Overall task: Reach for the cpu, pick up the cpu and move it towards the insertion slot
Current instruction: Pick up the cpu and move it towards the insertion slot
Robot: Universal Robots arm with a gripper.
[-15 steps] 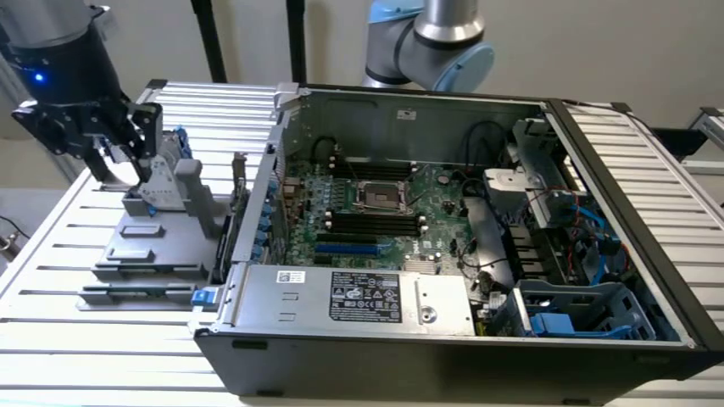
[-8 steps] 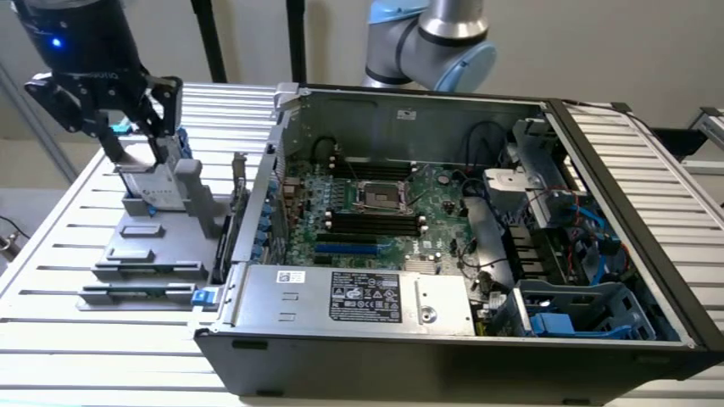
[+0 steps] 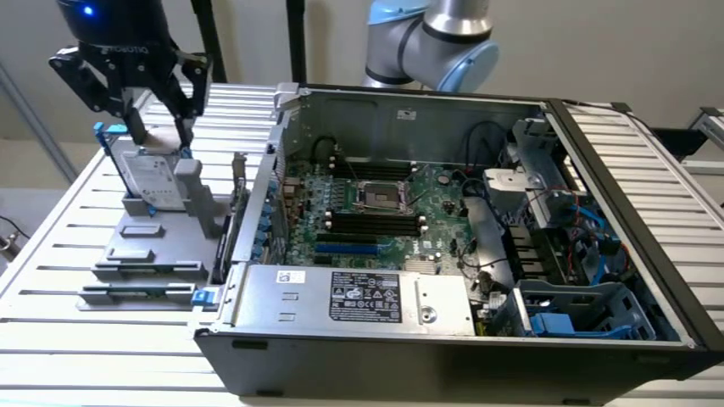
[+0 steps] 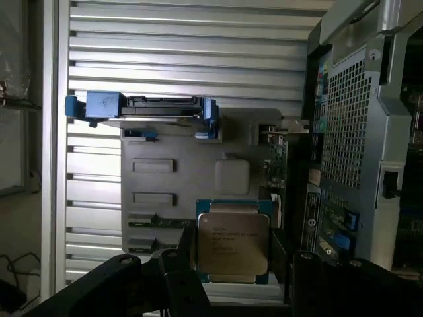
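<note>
In the wrist view, the black two-fingered gripper (image 4: 231, 264) pinches the cpu (image 4: 232, 243), a small flat square chip with a matte silver metal top and printed lettering, its dark fingers closed on two opposite edges. I judge the chip light, rigid and slick, with a fragile underside, so its side edges are the safest hold. In the exterior view the gripper (image 3: 158, 127) hangs over the grey plastic parts tray (image 3: 147, 246) on the slatted metal bench (image 3: 68, 322), well apart from the insertion slot (image 3: 381, 197), a shiny silver-framed square socket lying toward three o'clock inside the open computer case (image 3: 453, 356).
</note>
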